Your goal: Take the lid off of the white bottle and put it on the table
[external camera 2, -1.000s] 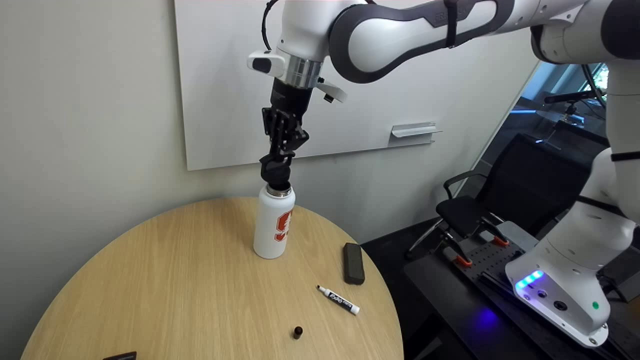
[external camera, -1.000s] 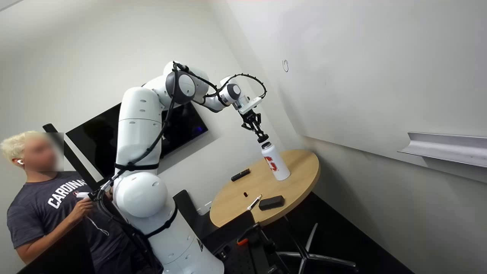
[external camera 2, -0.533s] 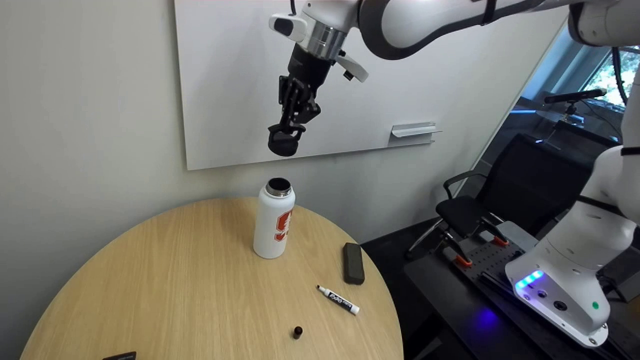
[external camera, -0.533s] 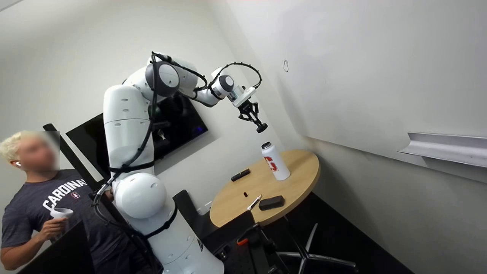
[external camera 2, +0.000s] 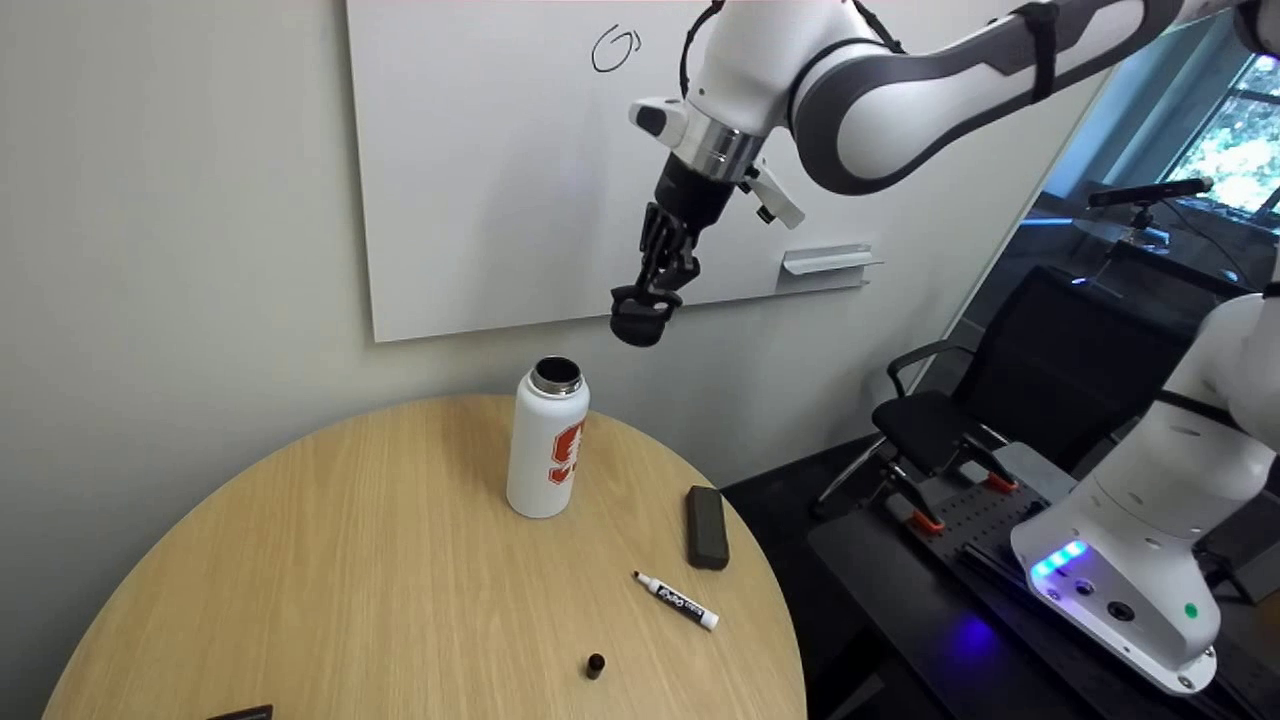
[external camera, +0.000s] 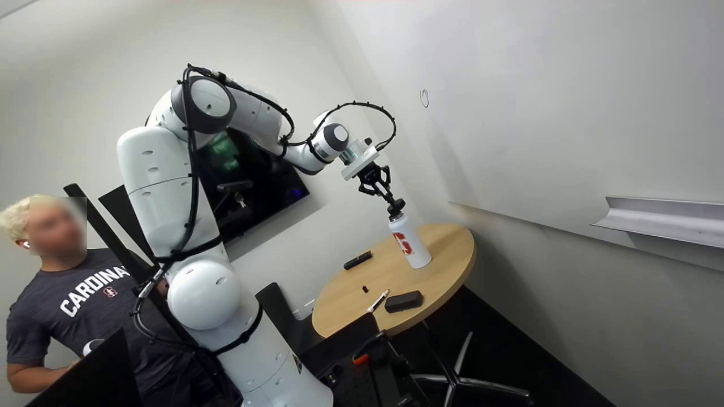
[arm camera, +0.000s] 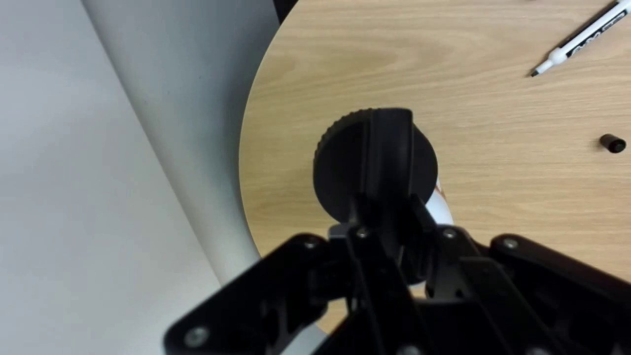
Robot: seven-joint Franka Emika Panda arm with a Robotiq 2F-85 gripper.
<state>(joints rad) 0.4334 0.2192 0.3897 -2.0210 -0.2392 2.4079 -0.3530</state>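
"Where's the black, round, ridge-edged lid (external camera 2: 638, 328) with the loop?"
"Off the white cylindrical bottle (external camera 2: 542, 440) with the red emblem, in the air, apart from its mouth."
"And the bottle?"
"Upright, open at its silvery neck. Beneath it, the round, tan wooden table (external camera 2: 350, 560)."

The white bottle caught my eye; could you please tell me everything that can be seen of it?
The white bottle stands upright on the round wooden table. Its smooth body bears a red emblem with a white tree shape; rounded shoulders narrow to a metallic-looking neck. The mouth is open and dark inside. Its black lid is off, held by the gripper apart from the bottle. Only the table is seen touching it.
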